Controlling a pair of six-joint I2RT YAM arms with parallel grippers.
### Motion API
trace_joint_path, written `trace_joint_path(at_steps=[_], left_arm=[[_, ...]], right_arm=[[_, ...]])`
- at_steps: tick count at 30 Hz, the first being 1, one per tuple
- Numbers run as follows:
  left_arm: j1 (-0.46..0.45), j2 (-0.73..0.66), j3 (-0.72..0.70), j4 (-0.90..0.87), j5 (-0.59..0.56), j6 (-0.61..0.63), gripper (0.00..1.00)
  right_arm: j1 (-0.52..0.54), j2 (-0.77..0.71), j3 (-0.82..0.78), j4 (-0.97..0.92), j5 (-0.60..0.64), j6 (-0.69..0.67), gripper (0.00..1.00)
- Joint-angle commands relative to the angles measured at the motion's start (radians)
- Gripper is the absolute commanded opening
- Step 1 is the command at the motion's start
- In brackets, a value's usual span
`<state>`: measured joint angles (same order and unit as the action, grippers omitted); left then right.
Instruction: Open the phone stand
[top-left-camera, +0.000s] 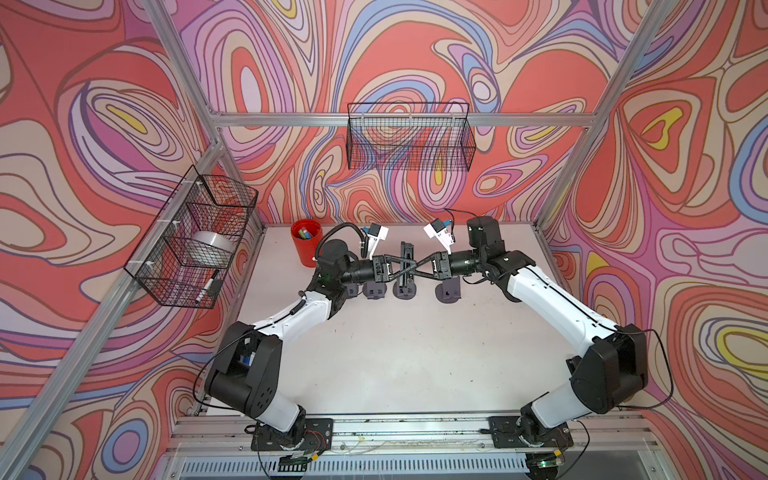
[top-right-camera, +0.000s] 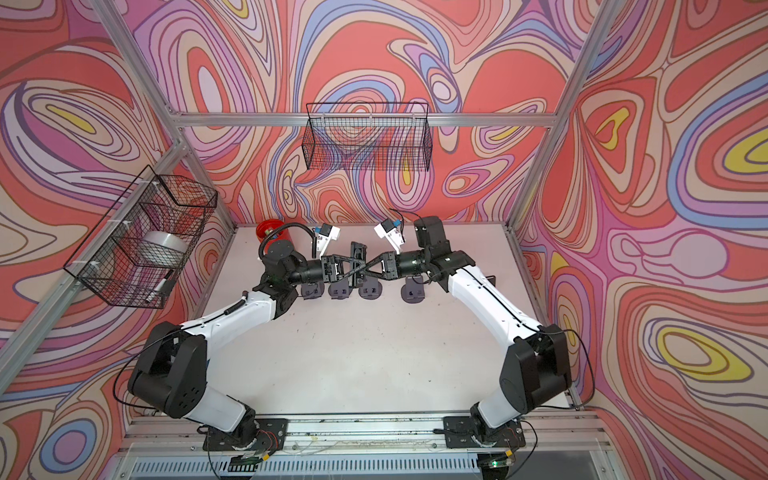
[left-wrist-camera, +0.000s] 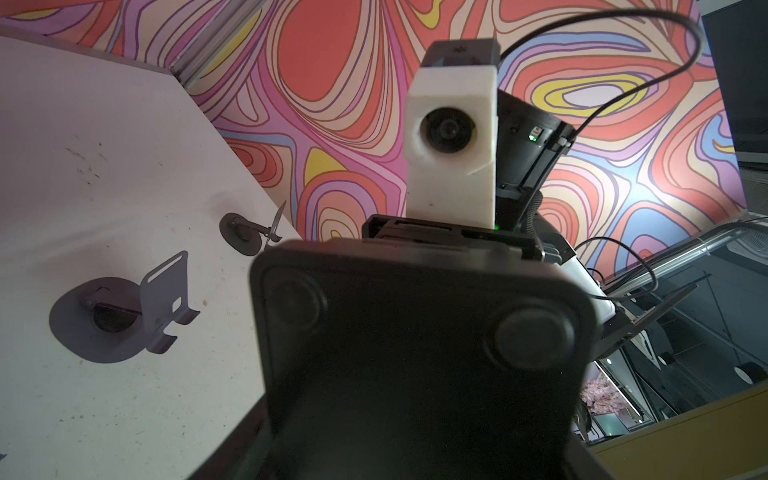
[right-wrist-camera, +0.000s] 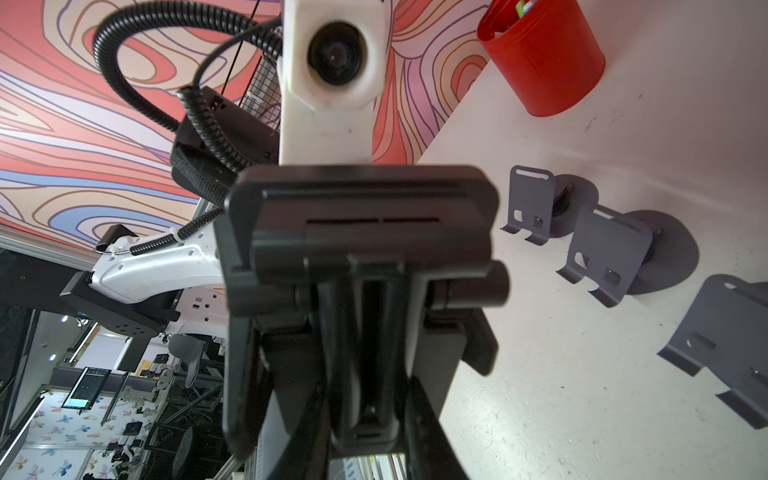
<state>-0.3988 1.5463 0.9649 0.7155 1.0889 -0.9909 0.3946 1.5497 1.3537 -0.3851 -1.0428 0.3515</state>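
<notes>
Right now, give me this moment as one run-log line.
phase: two-arm grasp | left gripper: fingers shut on black phone stand | right gripper: fingers shut on it | stand: looks folded | table: five grey stands

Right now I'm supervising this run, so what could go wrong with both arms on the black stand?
The left end effector and right end effector meet tip to tip at the stand; twisting it open may make them collide. The stand hangs above the grey stands; a slip would likely drop it onto them.
</notes>
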Motion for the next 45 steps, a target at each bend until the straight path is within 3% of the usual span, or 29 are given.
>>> trace_joint_path(at_steps=[1, 30, 45], left_arm=[[0.035, -0.034, 0.014, -0.029, 0.042, 0.007, 0.00], [0.078, -0.074, 0.014, -0.152, 0.106, 0.084, 0.00], [0.080, -0.096, 0.018, -0.270, 0.138, 0.167, 0.00]], right_arm=[[-0.042, -0.047, 0.022, -0.055, -0.031, -0.078, 0.00], [-0.123, -0.058, 0.100, -0.330, -0.068, -0.231, 0.00], [-0.138, -0.074, 0.113, -0.377, -0.077, -0.262, 0.00]])
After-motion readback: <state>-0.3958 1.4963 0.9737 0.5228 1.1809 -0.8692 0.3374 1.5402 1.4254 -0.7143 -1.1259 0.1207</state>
